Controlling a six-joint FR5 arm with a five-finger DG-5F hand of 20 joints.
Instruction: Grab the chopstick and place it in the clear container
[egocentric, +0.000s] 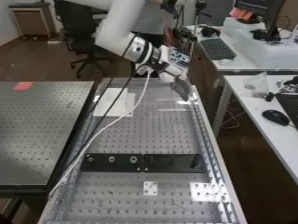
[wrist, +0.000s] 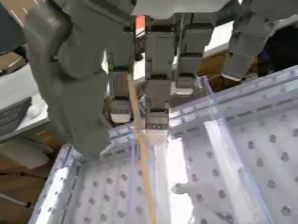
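In the high view, the hand is low over the far right part of the perforated bench. The wrist view shows the hand with its fingers straight and the thumb apart from them. A thin light-wood chopstick runs lengthwise there, its upper end in front of the fingers; whether it touches them I cannot tell. Transparent walls of the clear container stand beside and around the chopstick, with bright reflections. Whether the chopstick's lower part is inside those walls is unclear.
White sheets lie left of the hand on the bench. A black plate crosses the bench nearer the camera. Raised metal rails line its sides, and cables hang from the arm. A desk with a mouse stands to the right.
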